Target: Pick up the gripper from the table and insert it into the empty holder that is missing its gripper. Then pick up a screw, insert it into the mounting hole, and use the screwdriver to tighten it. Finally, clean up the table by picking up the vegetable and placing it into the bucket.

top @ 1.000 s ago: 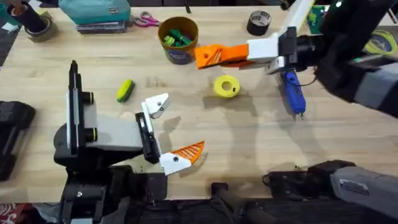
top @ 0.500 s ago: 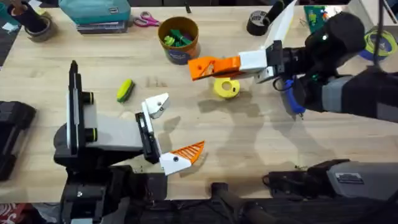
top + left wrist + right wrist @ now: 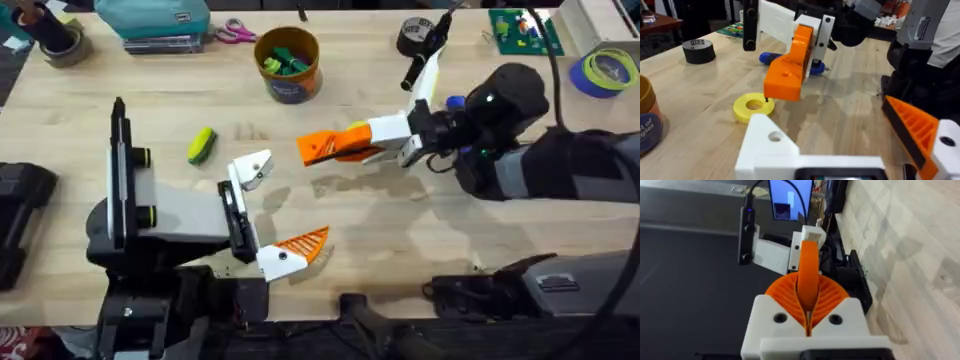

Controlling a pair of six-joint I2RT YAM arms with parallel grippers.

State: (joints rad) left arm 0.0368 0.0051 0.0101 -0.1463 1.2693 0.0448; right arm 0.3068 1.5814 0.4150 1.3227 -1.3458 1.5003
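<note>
Your table (image 3: 420, 230) reads as pale wood, visible grain, matt with a soft sheen. The right gripper (image 3: 318, 148) has matt orange plastic pads with ribbed faces on smooth white plastic bases. The left gripper (image 3: 285, 215) carries one ribbed orange pad beside a bare white plastic holder (image 3: 252, 168), smooth and matt. Yellow spool (image 3: 753, 106): smooth plastic. Tape roll (image 3: 416, 36): black, dull. Bucket (image 3: 287, 62): yellowish wall, glossy blue label.

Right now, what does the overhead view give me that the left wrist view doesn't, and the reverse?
Overhead alone: the vegetable lying on the table, and the bucket's green pieces inside. Left wrist alone: a fuller view of the yellow spool below the right gripper, and of the screwdriver behind it. Both: the right gripper shut on the orange gripper, the empty holder, the black tape roll.
</note>
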